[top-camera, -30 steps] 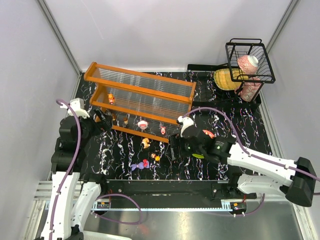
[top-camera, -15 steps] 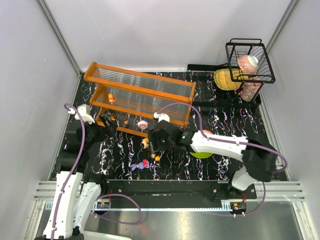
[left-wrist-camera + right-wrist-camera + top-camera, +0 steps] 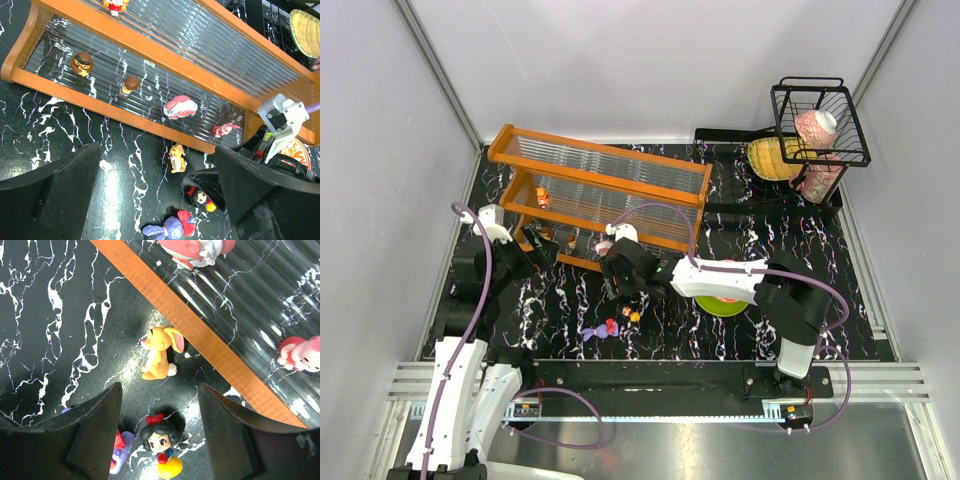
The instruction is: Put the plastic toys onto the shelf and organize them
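- The right arm lies stretched toward 9 o'clock across the black marbled table. The right gripper has its fingers apart and clasps nothing.
- The left gripper is spread wide and empty.
- Of the plastic toys, a glossy black-haired doll lies on the table below the right gripper's gap, with a yellow long-eared figurine at its 12 o'clock. A purple toy is half hidden behind one finger.
- The shelf has an orange frame and clear ribbed panels. A pink-white figurine on its lower tier is cut off by the picture's edge.
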`<move>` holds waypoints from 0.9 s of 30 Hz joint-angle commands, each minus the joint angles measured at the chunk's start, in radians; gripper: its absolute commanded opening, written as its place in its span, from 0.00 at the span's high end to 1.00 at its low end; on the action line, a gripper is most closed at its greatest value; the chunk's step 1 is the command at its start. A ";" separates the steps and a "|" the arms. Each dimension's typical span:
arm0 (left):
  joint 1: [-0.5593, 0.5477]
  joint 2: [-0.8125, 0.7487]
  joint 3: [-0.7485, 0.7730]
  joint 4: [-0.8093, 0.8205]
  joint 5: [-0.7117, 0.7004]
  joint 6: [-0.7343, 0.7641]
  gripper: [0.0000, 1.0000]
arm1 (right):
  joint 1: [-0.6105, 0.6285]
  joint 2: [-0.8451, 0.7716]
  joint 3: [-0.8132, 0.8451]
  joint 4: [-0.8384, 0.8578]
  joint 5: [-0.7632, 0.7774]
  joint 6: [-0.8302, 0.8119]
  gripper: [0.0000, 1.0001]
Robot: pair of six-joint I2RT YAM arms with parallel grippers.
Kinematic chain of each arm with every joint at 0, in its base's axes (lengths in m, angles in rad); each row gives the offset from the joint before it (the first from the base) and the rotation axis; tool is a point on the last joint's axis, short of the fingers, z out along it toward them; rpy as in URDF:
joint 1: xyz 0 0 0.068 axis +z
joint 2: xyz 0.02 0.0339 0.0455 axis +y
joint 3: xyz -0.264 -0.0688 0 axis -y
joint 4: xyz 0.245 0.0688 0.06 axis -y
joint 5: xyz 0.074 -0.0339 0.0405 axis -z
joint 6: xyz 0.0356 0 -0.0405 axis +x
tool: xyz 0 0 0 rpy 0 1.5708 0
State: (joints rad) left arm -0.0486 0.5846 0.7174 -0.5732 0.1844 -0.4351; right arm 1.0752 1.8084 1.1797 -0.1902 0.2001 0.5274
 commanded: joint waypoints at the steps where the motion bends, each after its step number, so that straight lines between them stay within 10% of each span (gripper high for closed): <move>1: 0.000 -0.003 -0.012 0.059 0.027 0.001 0.01 | 0.008 0.015 0.023 0.066 0.032 -0.049 0.33; 27: -0.002 0.015 -0.018 0.070 0.036 -0.001 0.01 | 0.008 0.126 0.047 0.109 -0.016 -0.072 0.42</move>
State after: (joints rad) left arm -0.0486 0.5926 0.6933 -0.5533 0.2001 -0.4351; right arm 1.0756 1.9045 1.1938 -0.0895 0.1978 0.4603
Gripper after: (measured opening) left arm 0.984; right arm 0.589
